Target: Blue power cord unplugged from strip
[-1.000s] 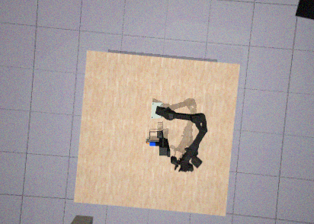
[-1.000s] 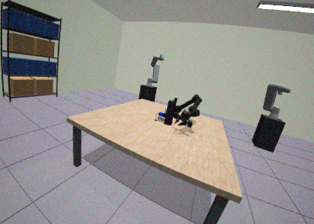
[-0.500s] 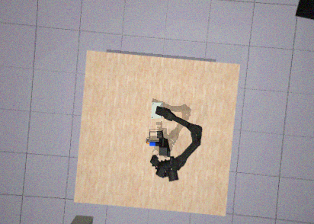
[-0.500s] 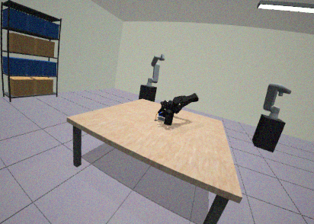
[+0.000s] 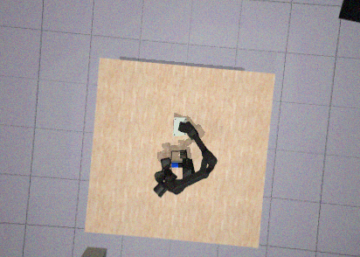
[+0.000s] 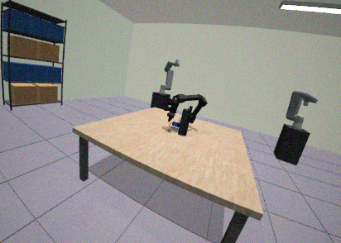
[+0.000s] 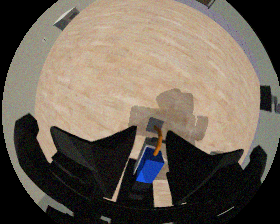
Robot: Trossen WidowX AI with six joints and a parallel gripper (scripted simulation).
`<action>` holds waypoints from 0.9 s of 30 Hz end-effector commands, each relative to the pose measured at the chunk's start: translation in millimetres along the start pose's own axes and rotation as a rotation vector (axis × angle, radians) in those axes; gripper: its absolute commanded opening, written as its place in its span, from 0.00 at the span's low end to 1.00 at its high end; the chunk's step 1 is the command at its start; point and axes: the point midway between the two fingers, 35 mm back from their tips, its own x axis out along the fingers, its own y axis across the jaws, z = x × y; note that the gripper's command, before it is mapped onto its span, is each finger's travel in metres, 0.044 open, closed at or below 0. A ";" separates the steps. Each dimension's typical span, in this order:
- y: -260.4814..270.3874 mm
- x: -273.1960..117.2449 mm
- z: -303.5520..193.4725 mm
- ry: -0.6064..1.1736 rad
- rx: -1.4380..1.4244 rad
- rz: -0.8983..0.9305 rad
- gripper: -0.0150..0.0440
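Gripper poised over the blue plug, near the middle of the tabletop.

In the wrist view, the left finger (image 7: pixel 94 160), then the blue plug (image 7: pixel 150 167) in the gap, then the right finger; the gripper (image 7: pixel 149 178) stands partly spread, pinching nothing. The plug sits at the power strip (image 5: pixel 178 156), just toward the table's (image 5: pixel 131 187) near edge from centre.

The table (image 5: pixel 131 143) is pale tan wood with fine light streaks, set on a lilac-grey floor (image 5: pixel 52 56) ruled by darker tile lines. On the table, the arm (image 5: pixel 205 161) is black, its base plate (image 5: pixel 178 127) whitish, the plug (image 7: pixel 150 167) bright blue with an orange strand (image 7: pixel 159 142).
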 end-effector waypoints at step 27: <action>-14.3 -4.7 -28.6 0.182 0.183 0.016 0.53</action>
